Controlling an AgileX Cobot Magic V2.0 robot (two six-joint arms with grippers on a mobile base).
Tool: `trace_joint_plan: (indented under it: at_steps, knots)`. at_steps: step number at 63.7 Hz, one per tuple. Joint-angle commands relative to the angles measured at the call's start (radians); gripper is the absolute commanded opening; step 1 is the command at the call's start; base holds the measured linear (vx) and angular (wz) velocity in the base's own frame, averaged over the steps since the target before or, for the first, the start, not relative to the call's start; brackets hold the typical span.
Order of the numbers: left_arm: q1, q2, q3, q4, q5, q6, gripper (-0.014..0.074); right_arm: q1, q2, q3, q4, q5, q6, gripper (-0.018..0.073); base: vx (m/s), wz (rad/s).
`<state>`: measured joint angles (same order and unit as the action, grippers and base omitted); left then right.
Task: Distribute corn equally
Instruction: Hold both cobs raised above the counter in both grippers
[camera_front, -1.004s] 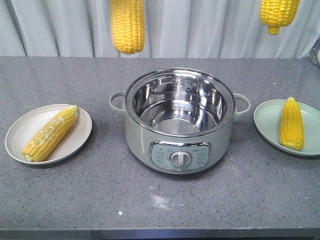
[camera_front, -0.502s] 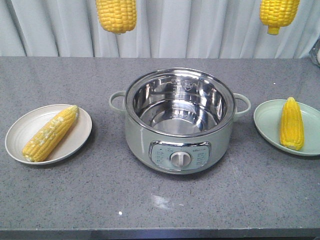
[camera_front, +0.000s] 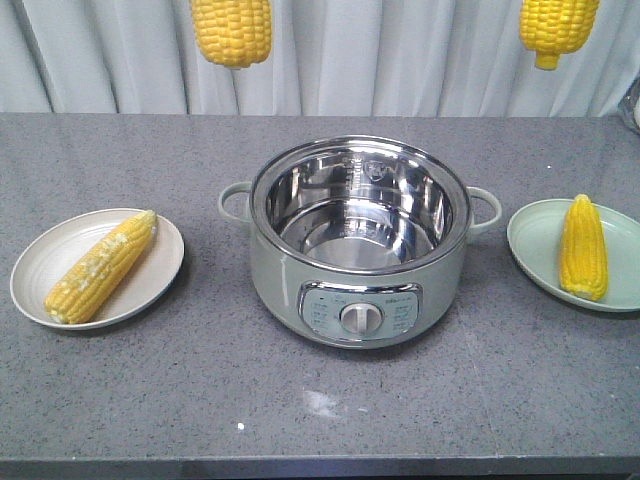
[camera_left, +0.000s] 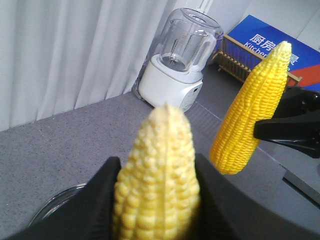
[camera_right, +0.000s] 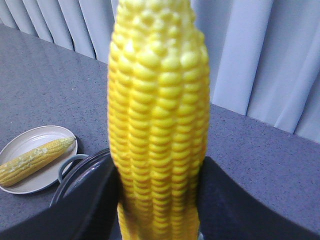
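Note:
Two cobs of corn hang high over the table, one at the back left (camera_front: 232, 30) and one at the back right (camera_front: 555, 25); the grippers holding them are above the front view's top edge. My left gripper (camera_left: 157, 172) is shut on a pale yellow cob (camera_left: 157, 200), tip pointing away. My right gripper (camera_right: 159, 182) is shut on a deep yellow cob (camera_right: 159, 115), which also shows in the left wrist view (camera_left: 252, 110). A third cob (camera_front: 100, 265) lies on the beige plate (camera_front: 40, 260) at the left. A fourth cob (camera_front: 583, 247) lies on the green plate (camera_front: 530, 235) at the right.
An open electric pot (camera_front: 360, 290) with a steel bowl, nothing inside, stands mid-table between the plates. A white blender (camera_left: 180, 60) and a wooden rack (camera_left: 245, 60) stand off to the side. Curtains hang behind the grey table.
The left-held cob moved up and to the left over the first half second, then stayed still. The right-held cob and both plated cobs have not moved.

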<state>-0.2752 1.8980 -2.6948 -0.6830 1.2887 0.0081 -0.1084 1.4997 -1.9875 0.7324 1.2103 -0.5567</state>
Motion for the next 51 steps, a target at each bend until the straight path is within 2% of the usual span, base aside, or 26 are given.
trace_joint_plan:
  at_steps: [1,51]
  knots:
    - [0.0,-0.041,-0.019,-0.035,-0.035,-0.008,-0.0006,-0.008,-0.029,-0.027,0.042,-0.056,-0.01,-0.0006,0.0,0.0]
    - [0.0,-0.041,-0.019,-0.035,-0.035,-0.008,-0.0006,-0.008,-0.029,-0.027,0.042,-0.056,-0.01,-0.0006,0.0,-0.02]
